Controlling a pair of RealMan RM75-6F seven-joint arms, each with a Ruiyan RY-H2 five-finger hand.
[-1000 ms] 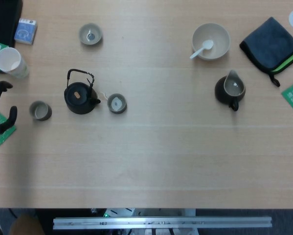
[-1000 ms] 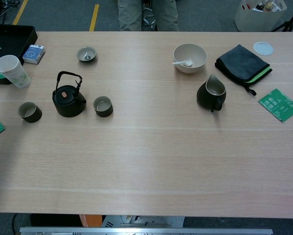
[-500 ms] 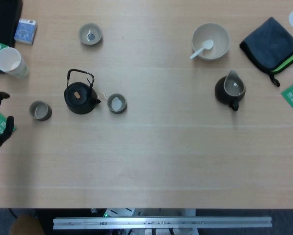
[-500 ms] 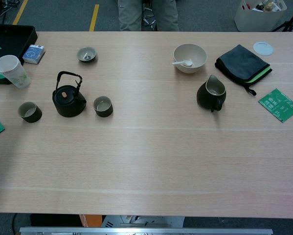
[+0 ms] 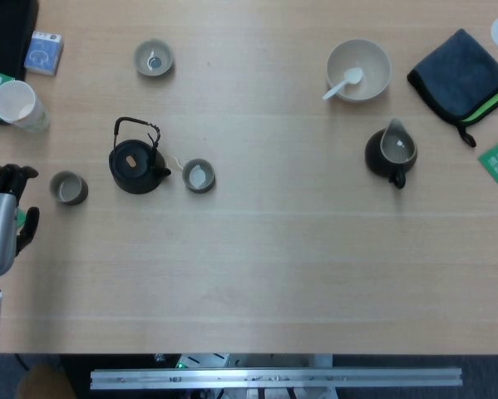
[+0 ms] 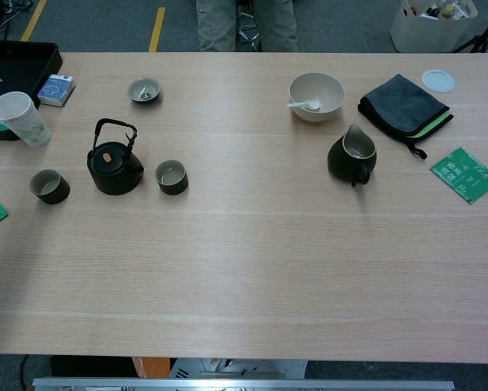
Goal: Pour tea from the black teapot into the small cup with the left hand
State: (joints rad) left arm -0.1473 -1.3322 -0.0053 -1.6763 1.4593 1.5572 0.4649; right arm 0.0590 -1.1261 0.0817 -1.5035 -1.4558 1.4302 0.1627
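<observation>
The black teapot [image 5: 135,166] [image 6: 113,169] stands upright at the table's left, handle raised and spout pointing right. A small dark cup [image 5: 199,175] [image 6: 171,177] sits just off the spout. A second small cup [image 5: 68,188] [image 6: 49,186] stands left of the pot. My left hand [image 5: 2,220] shows only in the head view, at the left edge. It holds nothing; its fingers [image 5: 7,175] point away and the thumb is spread, a short way left of that second cup. My right hand is out of both views.
A white paper cup [image 5: 17,105] [image 6: 19,118] and a blue box [image 5: 43,52] sit at far left. A shallow cup [image 5: 154,58] lies behind the pot. To the right are a bowl with spoon [image 5: 359,71], a dark pitcher [image 5: 391,153], a folded cloth [image 5: 462,81] and a green packet [image 6: 465,173].
My left hand has come further onto the table from the left edge and turned, so its back and half-curled fingers now show. Nothing on the table has moved.
</observation>
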